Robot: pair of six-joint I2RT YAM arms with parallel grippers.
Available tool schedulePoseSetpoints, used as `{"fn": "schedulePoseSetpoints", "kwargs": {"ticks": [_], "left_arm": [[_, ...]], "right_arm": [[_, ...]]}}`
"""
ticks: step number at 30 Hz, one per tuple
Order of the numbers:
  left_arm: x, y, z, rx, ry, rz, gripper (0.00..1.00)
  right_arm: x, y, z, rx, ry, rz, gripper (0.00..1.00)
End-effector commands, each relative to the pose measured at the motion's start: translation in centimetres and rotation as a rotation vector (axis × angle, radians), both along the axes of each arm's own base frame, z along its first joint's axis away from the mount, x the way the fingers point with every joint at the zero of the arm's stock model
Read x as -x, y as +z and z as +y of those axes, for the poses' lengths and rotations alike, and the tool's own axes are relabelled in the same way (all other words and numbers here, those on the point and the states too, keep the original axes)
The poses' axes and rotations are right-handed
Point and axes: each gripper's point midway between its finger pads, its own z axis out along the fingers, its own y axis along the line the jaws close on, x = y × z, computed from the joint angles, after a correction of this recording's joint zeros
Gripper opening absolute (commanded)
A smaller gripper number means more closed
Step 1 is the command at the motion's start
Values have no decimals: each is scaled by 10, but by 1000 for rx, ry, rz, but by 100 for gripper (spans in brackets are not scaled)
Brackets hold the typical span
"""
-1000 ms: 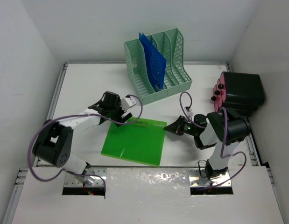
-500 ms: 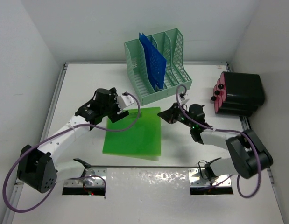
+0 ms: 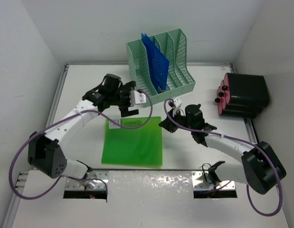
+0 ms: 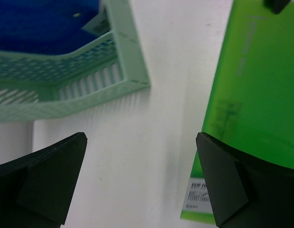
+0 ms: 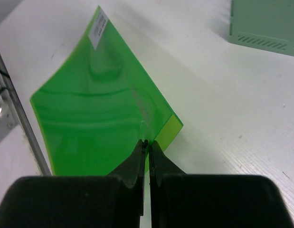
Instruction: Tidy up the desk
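In the left wrist view the green folder [image 4: 260, 85] runs off the right and top edges, its white label [image 4: 194, 194] is too blurred to read, and the mint-green file rack [image 4: 123, 57] and the blue folder [image 4: 37, 19] in it are cut by the top and left edges. In the right wrist view the green folder's rim is hidden between the closed jaws of the right gripper [image 5: 146, 142]. From above, the pink-ended items [image 3: 222, 93] by the black case [image 3: 246, 92] are too small to identify
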Motion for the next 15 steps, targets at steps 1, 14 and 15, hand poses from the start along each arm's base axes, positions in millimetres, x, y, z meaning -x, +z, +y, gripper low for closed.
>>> {"fn": "schedulePoseSetpoints", "kwargs": {"ticks": [1, 14, 15], "left_arm": [[31, -12, -28, -4, -211, 105, 100], [49, -81, -47, -17, -326, 379, 100], [48, -84, -49, -14, -325, 389, 100]], "right_arm": [[-4, 28, 10, 30, 73, -146, 0], [-5, 29, 19, 24, 94, -177, 0], [-5, 30, 20, 20, 93, -181, 0]]}}
